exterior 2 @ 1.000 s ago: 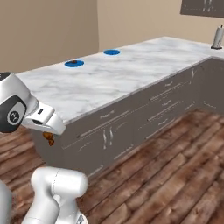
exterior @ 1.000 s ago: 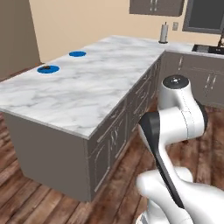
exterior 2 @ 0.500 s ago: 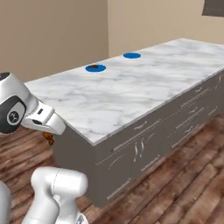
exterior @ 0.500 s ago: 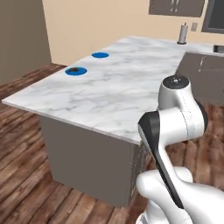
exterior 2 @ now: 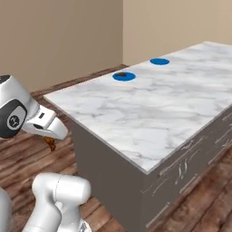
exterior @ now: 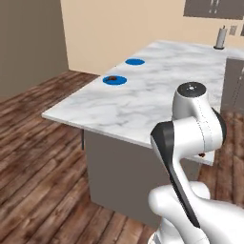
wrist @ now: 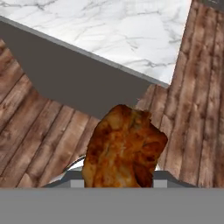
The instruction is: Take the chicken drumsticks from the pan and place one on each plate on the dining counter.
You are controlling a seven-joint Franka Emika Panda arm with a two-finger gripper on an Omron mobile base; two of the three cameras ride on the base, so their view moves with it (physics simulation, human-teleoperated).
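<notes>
The end effector (exterior 2: 50, 141) hangs low beside the robot's body, off the near end of the tabletop (exterior 2: 149, 113) and over the wooden floor (exterior 2: 190, 204), closed around a chicken drumstick (wrist: 124, 148). In the hand view the drumstick rises from between the fingertips as an orange-brown lump with its long axis running along the end effector, its free end pointing away from the hand toward the grey base under the marble slab. In the right base view only a small brown end (exterior 2: 50, 144) shows beneath the white hand, pointing down at the floor. On the marble tabletop, well apart from the hand, lie two blue plates. The nearer plate (exterior: 114, 80) carries a small dark brown piece (exterior: 113, 78) at its middle, too small to tell which way it points. The farther plate (exterior: 135, 62) lies just beyond it, bare blue on top. A paper towel roll (exterior: 219, 38) stands upright at the far end.
</notes>
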